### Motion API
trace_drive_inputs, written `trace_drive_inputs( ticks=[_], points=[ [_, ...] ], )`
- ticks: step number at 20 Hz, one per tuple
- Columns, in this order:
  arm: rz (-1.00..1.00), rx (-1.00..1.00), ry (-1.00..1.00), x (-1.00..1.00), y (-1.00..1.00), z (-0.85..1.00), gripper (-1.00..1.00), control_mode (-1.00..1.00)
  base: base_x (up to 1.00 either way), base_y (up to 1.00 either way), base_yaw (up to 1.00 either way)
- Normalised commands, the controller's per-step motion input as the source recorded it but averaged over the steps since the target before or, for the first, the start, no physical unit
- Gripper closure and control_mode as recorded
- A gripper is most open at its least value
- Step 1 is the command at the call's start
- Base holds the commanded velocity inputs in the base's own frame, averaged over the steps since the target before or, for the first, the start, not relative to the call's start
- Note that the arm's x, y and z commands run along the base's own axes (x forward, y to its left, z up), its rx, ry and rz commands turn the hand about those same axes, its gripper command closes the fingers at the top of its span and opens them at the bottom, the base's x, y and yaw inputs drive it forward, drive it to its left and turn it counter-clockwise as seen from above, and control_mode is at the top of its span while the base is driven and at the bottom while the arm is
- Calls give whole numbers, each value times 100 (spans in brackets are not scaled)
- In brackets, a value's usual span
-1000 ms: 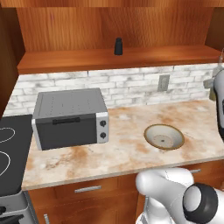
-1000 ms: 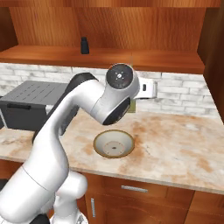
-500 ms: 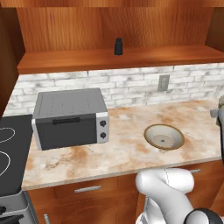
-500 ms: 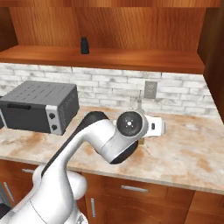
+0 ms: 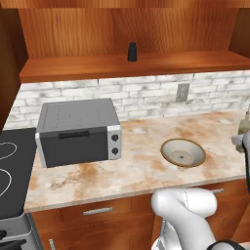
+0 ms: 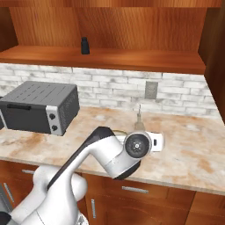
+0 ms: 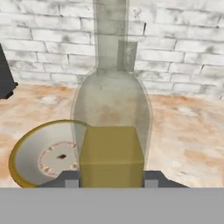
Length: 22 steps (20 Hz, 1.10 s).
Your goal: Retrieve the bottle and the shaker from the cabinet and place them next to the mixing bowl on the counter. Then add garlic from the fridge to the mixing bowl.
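My gripper (image 7: 111, 179) is shut on the olive-green bottle (image 7: 111, 109), which stands upright just right of the mixing bowl (image 7: 43, 153) and over the counter (image 7: 183, 131). Its base is hidden, so I cannot tell whether it touches the worktop. From the left base the bottle (image 5: 244, 124) and gripper (image 5: 242, 140) sit at the right edge, with the bowl (image 5: 183, 152) to their left. From the right base the thin bottle neck (image 6: 139, 117) rises above the hand. The black shaker (image 5: 132, 51) (image 6: 85, 45) stands on the cabinet shelf (image 5: 146, 66). The fridge and garlic are out of view.
A grey toaster oven (image 5: 78, 131) (image 6: 39, 105) stands on the counter's left part, beside a black stove (image 5: 10, 171). A white brick wall with an outlet (image 6: 151, 90) backs the counter. A wooden side panel (image 6: 215, 66) closes the right end.
The hand has come down from shelf height to just above the counter, carrying the bottle, and now sits low to the right of the bowl. The shaker has not moved.
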Motion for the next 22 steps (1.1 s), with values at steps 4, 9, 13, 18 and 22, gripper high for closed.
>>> trace_drive_inputs(
  ticks=[4,9,13,18,22],
  points=[
    [13,10,1,11,-11,-43,100,-100,0,0,0],
    [21,2,-5,7,0,-24,100,-100,0,0,0],
    [21,0,-4,8,0,-13,100,-100,0,0,0],
    [21,1,-1,14,0,-8,100,-100,0,0,0],
    [20,0,0,23,0,-18,100,-100,0,0,0]
  ],
)
